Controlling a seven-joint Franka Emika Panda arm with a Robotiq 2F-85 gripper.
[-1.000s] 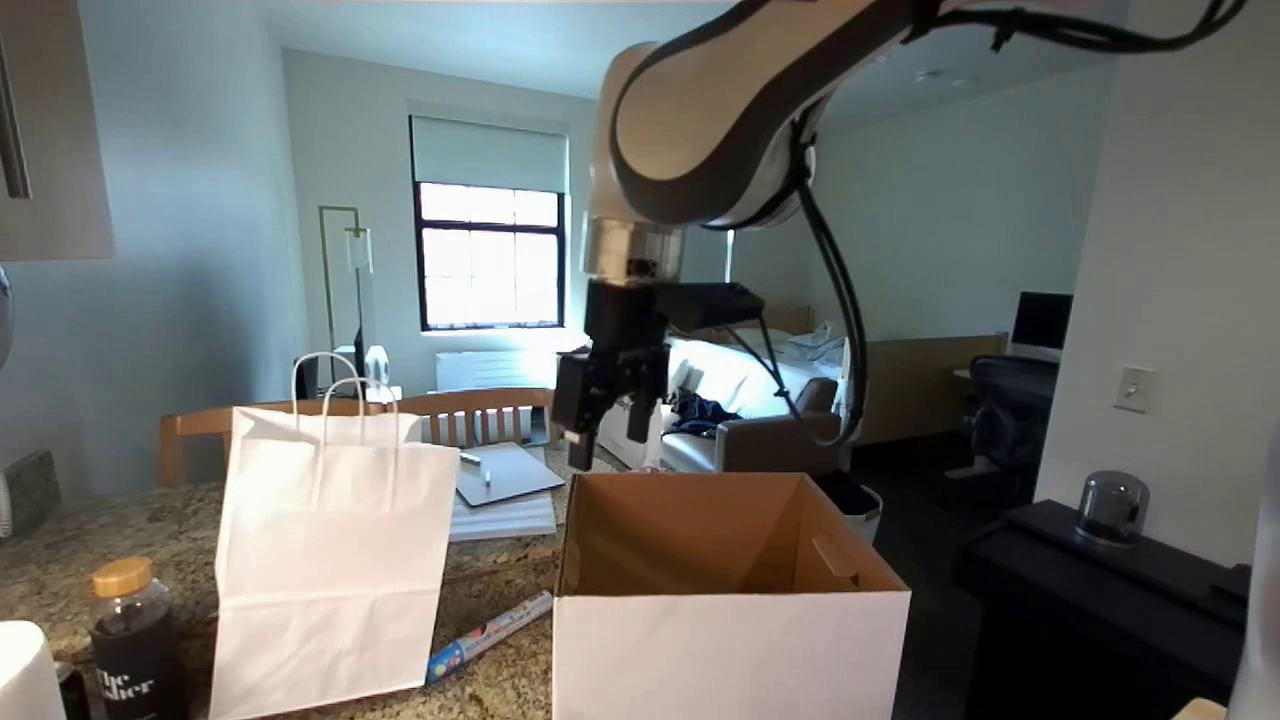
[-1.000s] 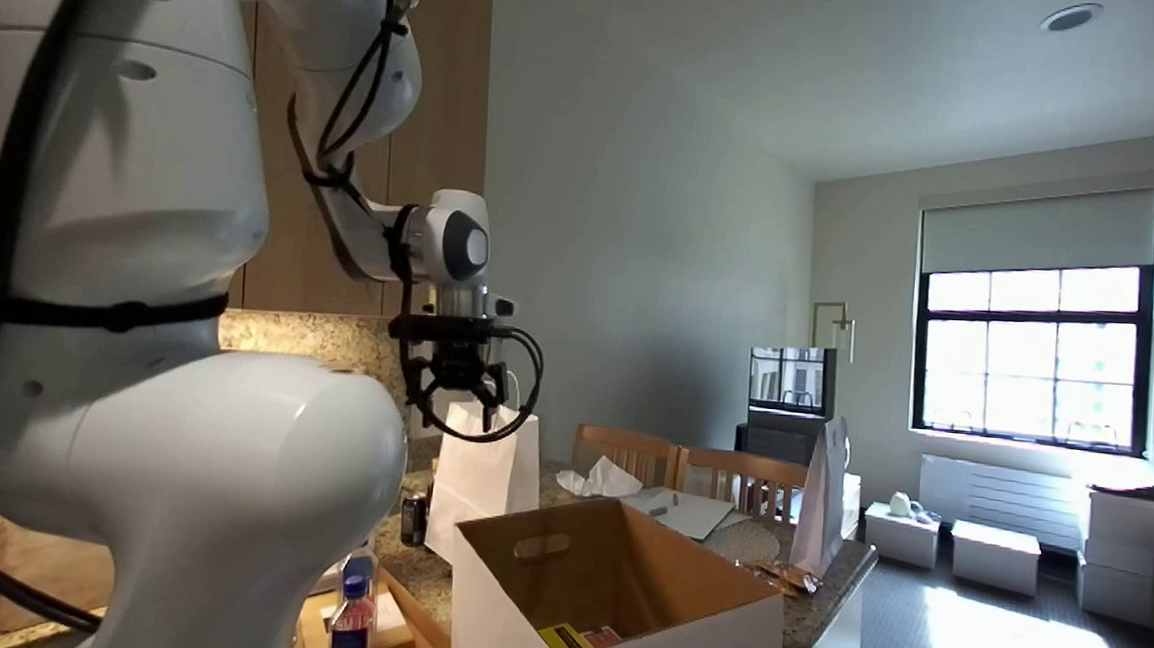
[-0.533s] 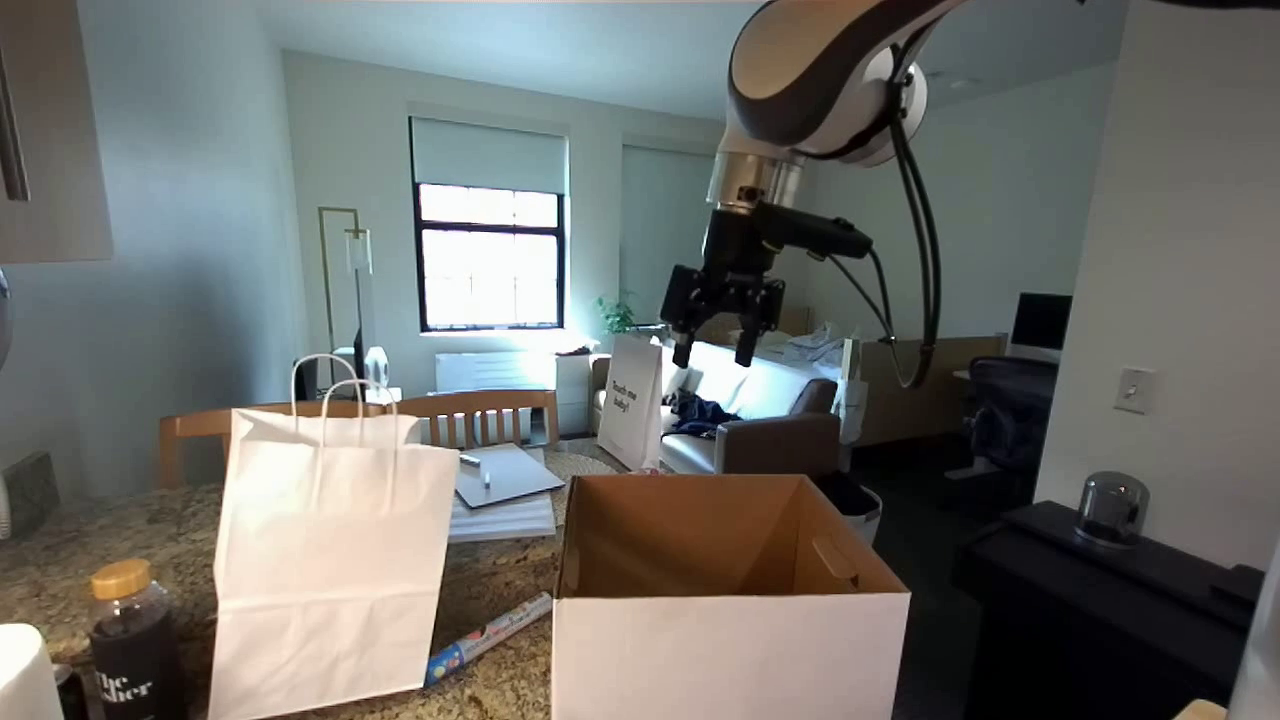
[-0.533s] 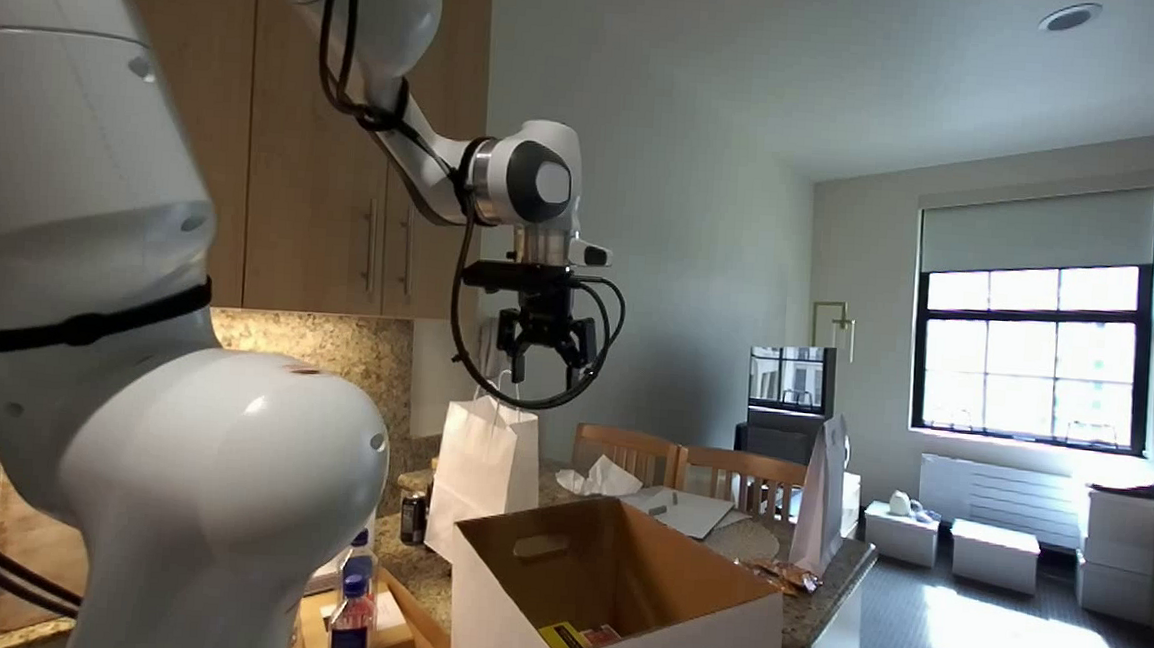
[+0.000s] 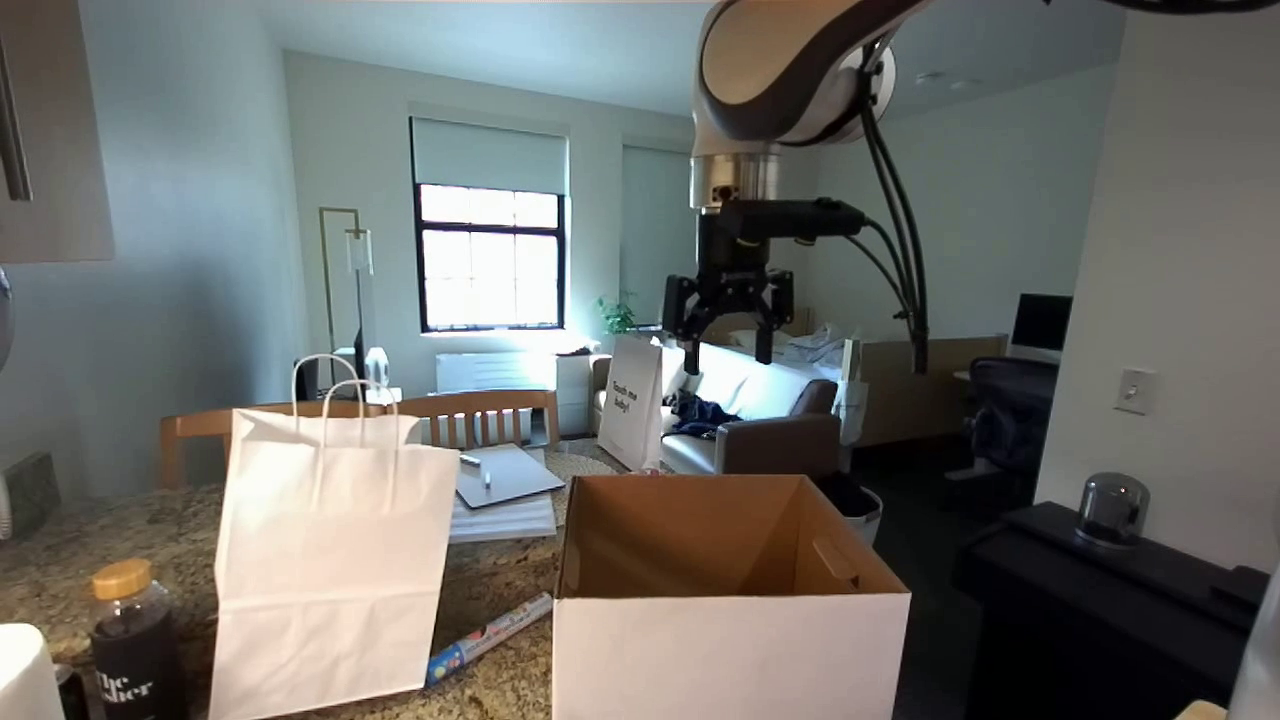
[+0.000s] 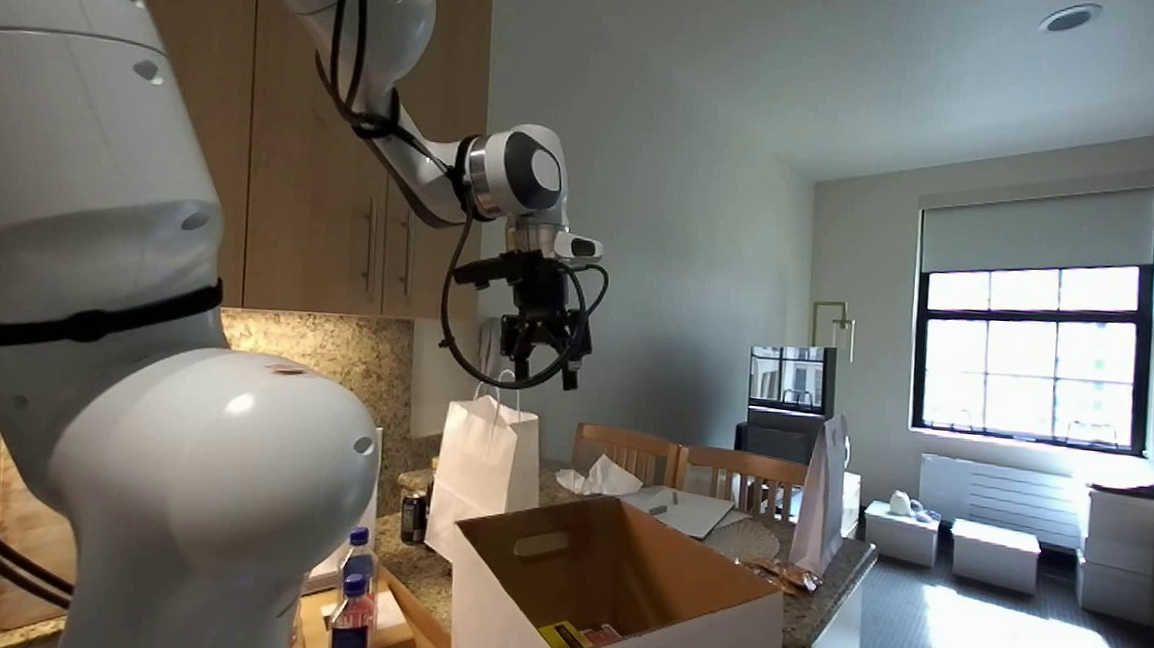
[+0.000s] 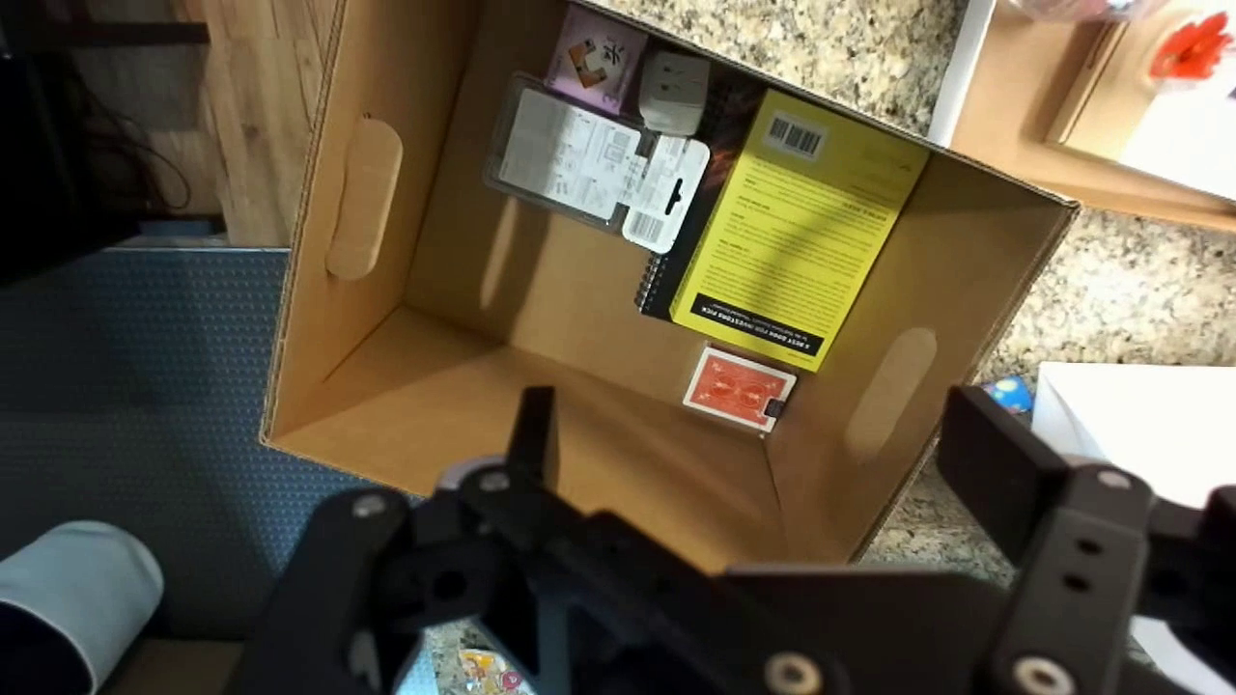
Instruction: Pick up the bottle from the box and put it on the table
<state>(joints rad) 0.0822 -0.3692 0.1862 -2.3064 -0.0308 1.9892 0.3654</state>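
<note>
The likeliest fault from here is reaching into the wrong box: the gripper (image 5: 728, 357) hangs well above the large box (image 6: 519, 621), where the wrist view shows a book (image 7: 801, 232) and cards (image 7: 742, 388) but no bottle, so going straight down would probably gain nothing. The bottle wanted is, I judge, one of the blue-capped pair, the near bottle (image 6: 352, 631) and the far bottle (image 6: 360, 554), upright, bases hidden, and seemingly in the small box (image 6: 426, 625) just beside the large one. They overlap in an exterior view, so I cannot tell whether they touch; an off-centre descent could knock one against the other or tip it. Crossing too low could also catch the large box's rim and shove it along the table (image 5: 100, 530), towards the carpet (image 7: 193, 357) that shows just past it. The jaws stand wide apart with nothing between them, and the fingers (image 7: 533, 434) touch nothing visible; that spread should straddle one bottle, but might foul its neighbour.
</note>
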